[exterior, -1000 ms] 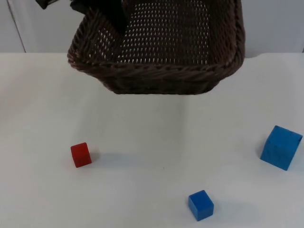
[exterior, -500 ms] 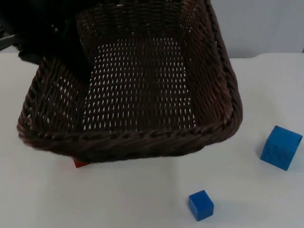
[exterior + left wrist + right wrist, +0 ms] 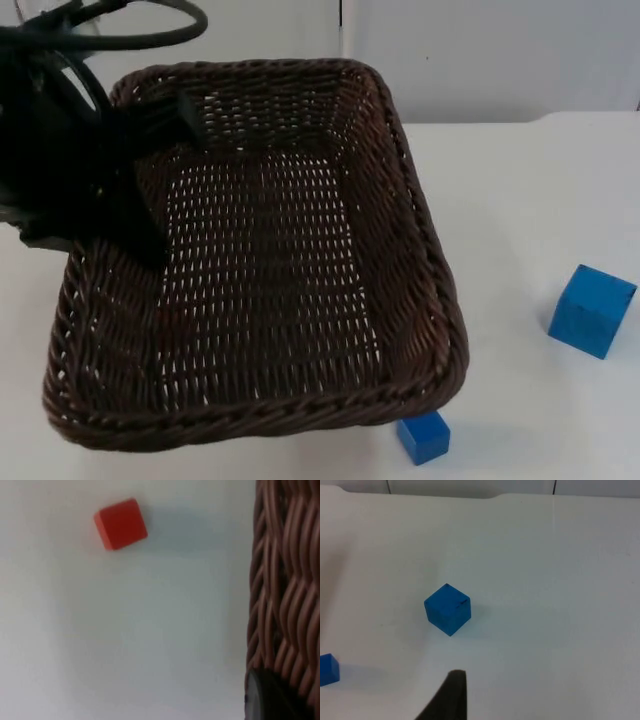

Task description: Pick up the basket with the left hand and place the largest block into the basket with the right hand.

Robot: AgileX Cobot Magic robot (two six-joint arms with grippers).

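Note:
The dark brown wicker basket hangs above the left and middle of the table, its open side facing up. My left gripper is shut on the basket's left wall. The largest block, a blue cube, sits on the table at the right, apart from the basket. My right gripper hovers over the table, a short way from the large blue cube.
A small blue block lies just past the basket's near right corner, also in the right wrist view. A small red block sits on the table beside the basket's wall. The grey partition wall stands behind.
The basket has swung from the far edge down and toward the near side, and now covers the red block in the top view. The blue blocks have not moved.

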